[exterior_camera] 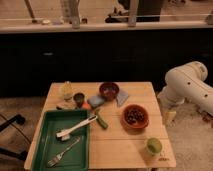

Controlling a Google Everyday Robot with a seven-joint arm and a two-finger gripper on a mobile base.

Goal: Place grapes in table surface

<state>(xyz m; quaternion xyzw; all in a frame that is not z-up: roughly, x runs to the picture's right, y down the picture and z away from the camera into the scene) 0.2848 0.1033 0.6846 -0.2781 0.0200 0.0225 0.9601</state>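
The grapes (pixel 133 116), a small dark cluster, lie inside an orange-red bowl (pixel 134 123) on the right half of the light wooden table surface (pixel 125 147). My white arm (pixel 189 85) comes in from the right and bends down beside the table's right edge. The gripper (pixel 168 117) hangs there, just off the edge, to the right of the bowl and apart from the grapes.
A green tray (pixel 47 145) at front left holds a fork (pixel 62 152) and a white brush (pixel 76 128). A green vegetable (pixel 101 121), a maroon bowl (pixel 109 90), a dark cup (pixel 78 98), blue cloths (pixel 96 101) and a green cup (pixel 153 145) stand around.
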